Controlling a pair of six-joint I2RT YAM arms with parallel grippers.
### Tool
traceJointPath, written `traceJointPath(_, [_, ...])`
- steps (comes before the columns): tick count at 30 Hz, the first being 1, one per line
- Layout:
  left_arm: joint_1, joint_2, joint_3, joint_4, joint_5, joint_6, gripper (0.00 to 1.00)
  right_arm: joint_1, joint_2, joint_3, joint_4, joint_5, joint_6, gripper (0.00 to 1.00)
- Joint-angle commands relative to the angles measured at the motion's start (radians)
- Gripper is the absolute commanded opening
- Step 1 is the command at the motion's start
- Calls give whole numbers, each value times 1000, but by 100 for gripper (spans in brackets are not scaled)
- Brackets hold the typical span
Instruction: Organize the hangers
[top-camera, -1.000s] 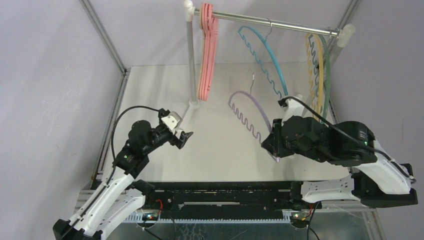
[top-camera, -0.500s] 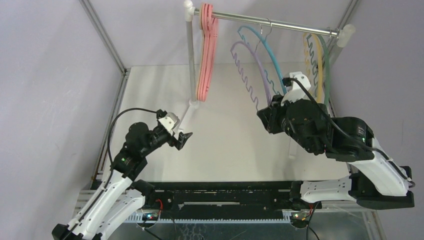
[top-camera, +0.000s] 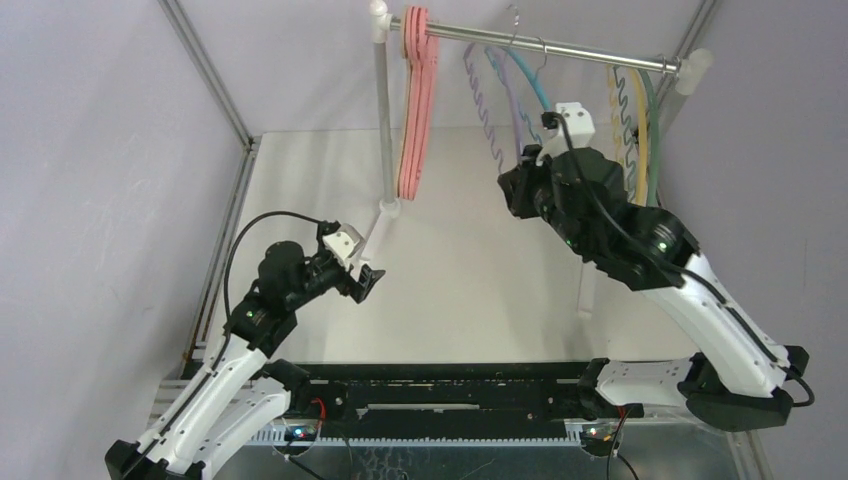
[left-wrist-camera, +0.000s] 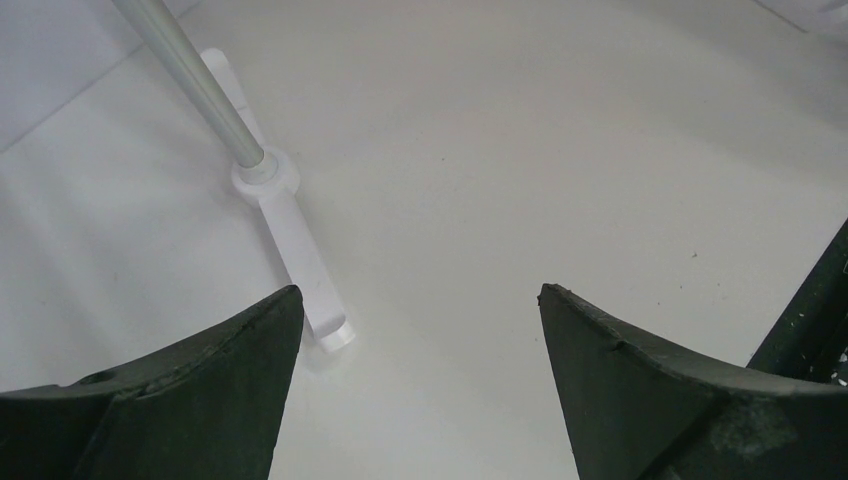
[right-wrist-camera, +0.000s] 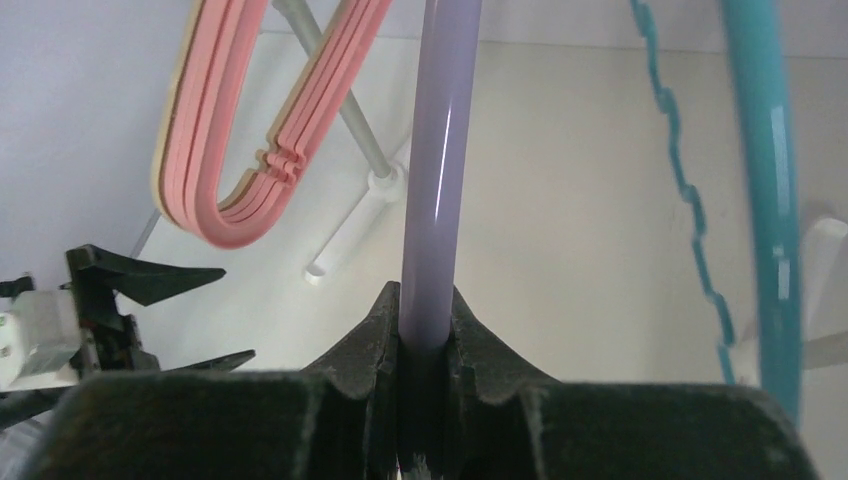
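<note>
My right gripper is shut on the arc of the purple hanger and holds it up at the grey rail. Its hook pokes above the rail. In the right wrist view the fingers pinch the purple arc. The blue hanger hangs just right of it and also shows in the right wrist view. Several pink hangers hang at the rail's left end, the yellow and green ones at the right end. My left gripper is open and empty, low over the table.
The rail's left pole stands on a white foot just ahead of my left gripper. The right pole's foot stands under my right arm. Grey walls and frame bars close in the table.
My right gripper has lifted the purple hanger up and back to the rail, beside the blue hanger. The left arm has barely moved.
</note>
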Motion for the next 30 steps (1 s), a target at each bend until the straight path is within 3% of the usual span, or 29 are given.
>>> traceJointPath(1, [1, -17, 46, -4, -17, -20, 92, -48, 20, -41, 149, -116, -18, 0])
traceJointPath(10, [0, 17, 49, -40, -60, -65, 94, -111, 45, -129, 180, -212, 21, 0])
traceJointPath(13, [1, 69, 74, -67, -83, -110, 99, -113, 23, -174, 173, -211, 49, 31])
traceJointPath(16, [4, 115, 92, -78, -89, -164, 99, -113, 3, -201, 145, -201, 73, 96])
traceJointPath(17, [6, 127, 96, -77, -85, -181, 100, -113, -3, -211, 134, -205, 75, 99])
traceJointPath(21, [13, 161, 94, -46, -101, -245, 99, -113, -49, -254, 117, -212, 97, 100])
traceJointPath(30, [25, 226, 77, 22, -150, -323, 100, -85, -240, -524, 94, -210, 155, 100])
